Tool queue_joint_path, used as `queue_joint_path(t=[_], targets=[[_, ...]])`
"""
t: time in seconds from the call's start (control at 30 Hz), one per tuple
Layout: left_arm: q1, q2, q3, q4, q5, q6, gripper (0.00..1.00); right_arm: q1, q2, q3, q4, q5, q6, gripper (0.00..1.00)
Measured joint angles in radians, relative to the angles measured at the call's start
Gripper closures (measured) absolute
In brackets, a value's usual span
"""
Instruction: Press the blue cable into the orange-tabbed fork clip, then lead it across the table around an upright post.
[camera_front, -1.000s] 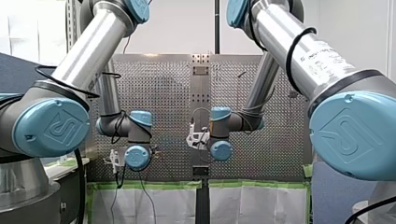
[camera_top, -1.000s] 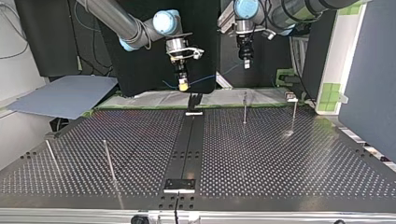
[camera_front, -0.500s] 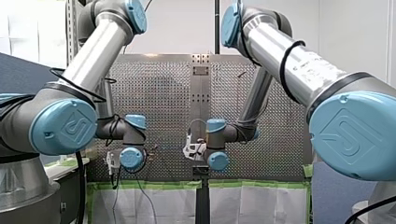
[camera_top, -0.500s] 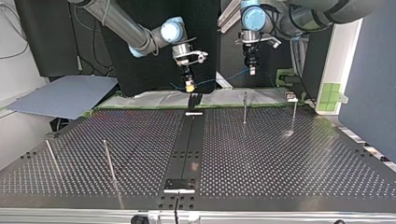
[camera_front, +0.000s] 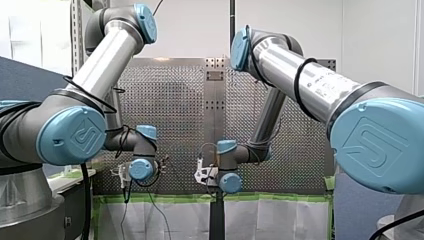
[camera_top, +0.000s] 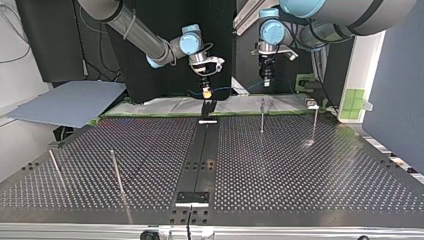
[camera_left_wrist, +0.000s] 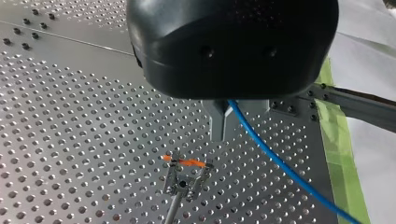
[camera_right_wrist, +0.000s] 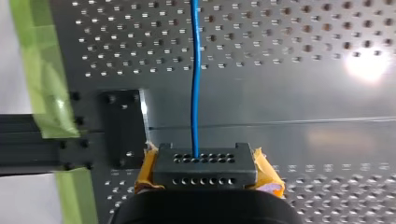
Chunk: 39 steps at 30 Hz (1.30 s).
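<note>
The blue cable (camera_left_wrist: 279, 164) hangs in the air, pinched at two places, and is not in the orange-tabbed fork clip (camera_left_wrist: 186, 163). The clip stands on the perforated tabletop (camera_top: 300, 175), below and a little ahead of my left gripper (camera_left_wrist: 224, 133). The cable runs off to one side of it.

The likeliest fault from here is a missed slot. The cable is not lined up over the prongs, so a straight push down would probably lay it beside the clip or on top of a prong. If the span between the two grippers is pulled too tight, the cable could slip through a pinch or drag the thin clip sideways. If it is too slack, it may bow out and not seat. Later, the loose run could catch the wrong upright post (camera_top: 262, 116), since several stand on the tabletop.

In the top view both arms reach low over the far, green-taped edge of the tabletop, wrists turned down and grippers pointing at the surface. My left gripper's metal fingers are pressed together on the cable, which comes out from between them. My right gripper (camera_right_wrist: 204, 161) has yellow pads and also clamps the cable, which runs straight ahead of it. The two grippers are near each other with a short length of cable between them.
</note>
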<state>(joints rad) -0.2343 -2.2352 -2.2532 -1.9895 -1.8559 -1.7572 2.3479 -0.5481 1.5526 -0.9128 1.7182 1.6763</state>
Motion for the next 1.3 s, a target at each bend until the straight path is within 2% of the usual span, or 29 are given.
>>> queue_joint_path(t=[0.13, 0.4, 0.7, 1.0, 1.3], targets=[[0.011, 0.000, 0.020, -0.030, 0.014, -0.006, 1.00, -0.010, 0.024, -0.030, 0.027, 0.000, -0.002, 1.00], [0.036, 0.000, 0.059, -0.080, 0.034, -0.009, 1.00, -0.022, 0.031, -0.063, 0.059, 0.000, -0.005, 1.00], [0.053, 0.000, 0.087, -0.118, 0.049, -0.009, 1.00, -0.019, 0.030, -0.112, 0.117, 0.004, -0.029, 1.00], [0.073, 0.000, 0.132, -0.187, 0.055, -0.006, 1.00, -0.016, 0.029, -0.123, 0.128, 0.006, -0.037, 1.00], [0.091, -0.024, 0.160, -0.213, 0.061, -0.006, 1.00, -0.022, 0.029, -0.123, 0.135, 0.009, -0.038, 1.00]])
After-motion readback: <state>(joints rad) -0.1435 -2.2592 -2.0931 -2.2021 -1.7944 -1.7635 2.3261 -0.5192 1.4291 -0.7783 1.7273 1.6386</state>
